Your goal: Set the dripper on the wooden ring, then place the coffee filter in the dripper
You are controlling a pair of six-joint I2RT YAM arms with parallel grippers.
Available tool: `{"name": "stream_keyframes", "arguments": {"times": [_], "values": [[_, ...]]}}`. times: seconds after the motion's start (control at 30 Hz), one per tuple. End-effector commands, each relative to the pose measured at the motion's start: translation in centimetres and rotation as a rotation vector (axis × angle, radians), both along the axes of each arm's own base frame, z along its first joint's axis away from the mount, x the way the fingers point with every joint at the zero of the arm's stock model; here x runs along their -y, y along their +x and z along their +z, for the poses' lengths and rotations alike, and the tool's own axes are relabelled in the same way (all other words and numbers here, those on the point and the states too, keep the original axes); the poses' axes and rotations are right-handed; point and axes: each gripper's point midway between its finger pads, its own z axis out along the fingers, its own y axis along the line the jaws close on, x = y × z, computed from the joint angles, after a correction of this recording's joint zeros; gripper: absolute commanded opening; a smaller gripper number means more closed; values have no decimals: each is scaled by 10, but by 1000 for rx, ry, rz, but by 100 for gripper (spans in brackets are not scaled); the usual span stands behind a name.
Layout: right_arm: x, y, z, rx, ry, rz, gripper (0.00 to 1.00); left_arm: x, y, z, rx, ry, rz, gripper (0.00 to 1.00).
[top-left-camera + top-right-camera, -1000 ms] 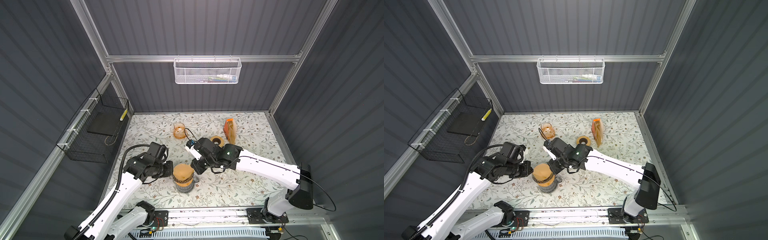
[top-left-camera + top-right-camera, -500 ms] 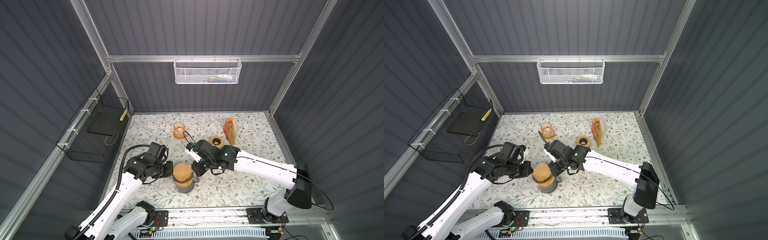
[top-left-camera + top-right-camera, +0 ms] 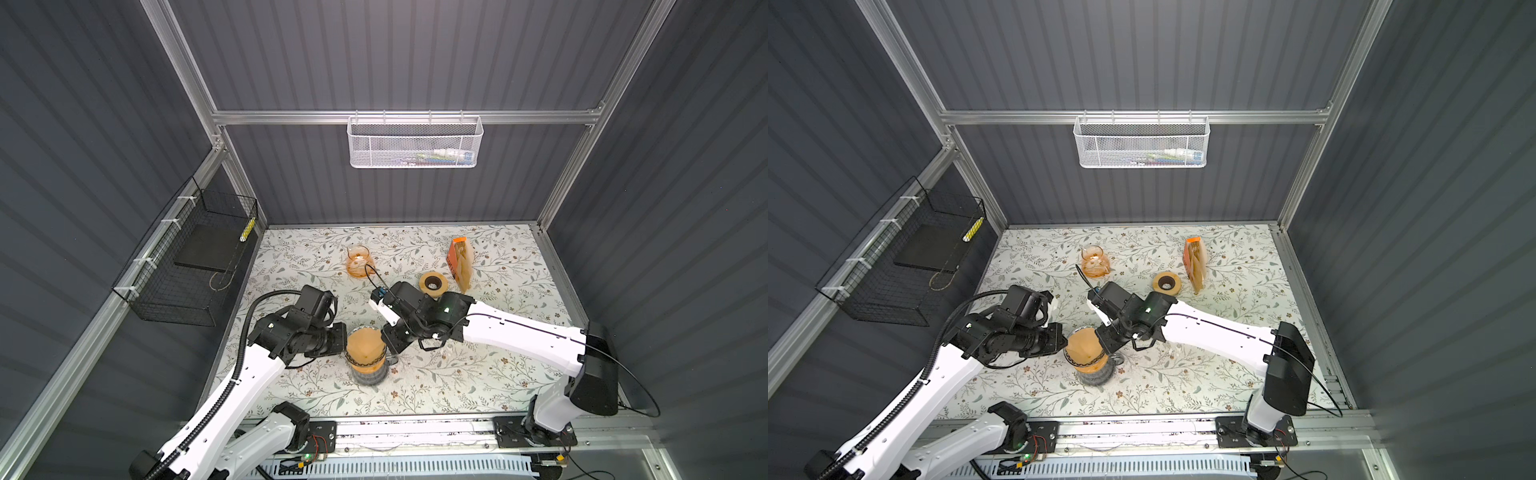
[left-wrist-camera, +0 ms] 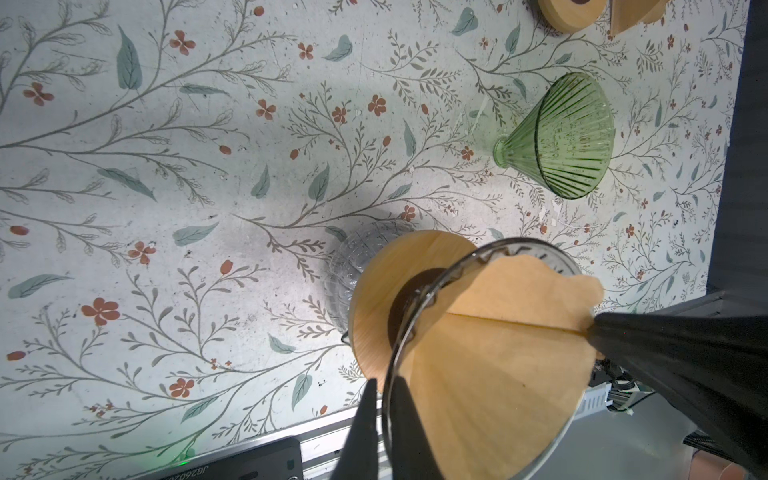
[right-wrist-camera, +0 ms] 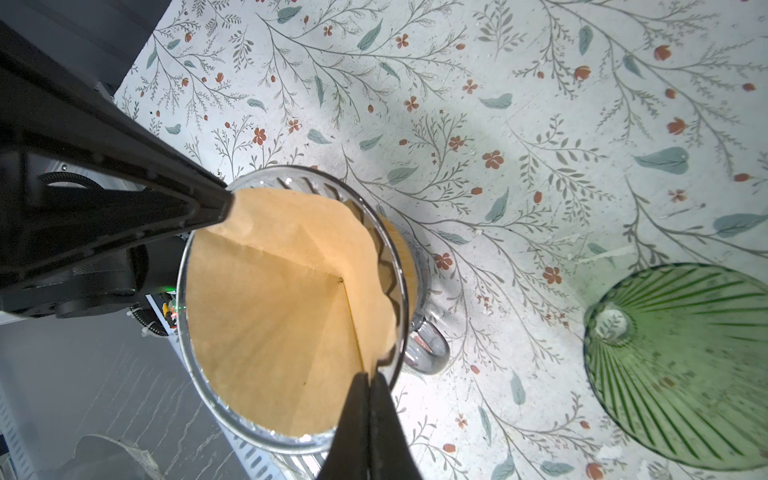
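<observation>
The filter (image 5: 282,307) sits inside the clear dripper (image 5: 286,176), which stands on a glass mug (image 5: 430,349) at the near middle of the table (image 3: 478,382). The right gripper (image 5: 369,376) is pinched on the filter's right edge; the left gripper (image 4: 384,380) is clamped on the dripper's left rim. A green cone (image 4: 561,137) lies tipped over to the right.

Dark ribbed walls (image 3: 415,62), aluminium frame (image 3: 395,117), floral tabletop (image 3: 457,386), mesh basket (image 3: 415,145).

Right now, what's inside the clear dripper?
The brown paper filter, opened into a cone, lines the dripper. It covers the dripper's lower walls and outlet, so those cannot be seen.
</observation>
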Motion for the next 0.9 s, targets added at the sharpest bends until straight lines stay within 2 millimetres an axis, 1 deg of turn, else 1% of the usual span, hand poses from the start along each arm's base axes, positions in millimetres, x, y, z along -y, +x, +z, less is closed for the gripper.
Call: {"name": "stream_keyframes", "arguments": {"times": [0.0, 0.33, 0.63, 0.87], "values": [[4, 0, -13, -13, -37, -10, 5, 0, -5, -2, -14, -4, -9, 11], [3, 0, -13, -6, -45, -4, 6, 3, -5, -3, -23, -14, -19, 10], [1, -1, -10, 4, -42, 2, 6, 3, -4, 2, -9, -12, -23, 11], [0, -2, -14, 4, -59, 10, 6, 4, -3, 3, -11, -10, -33, 10]]}}
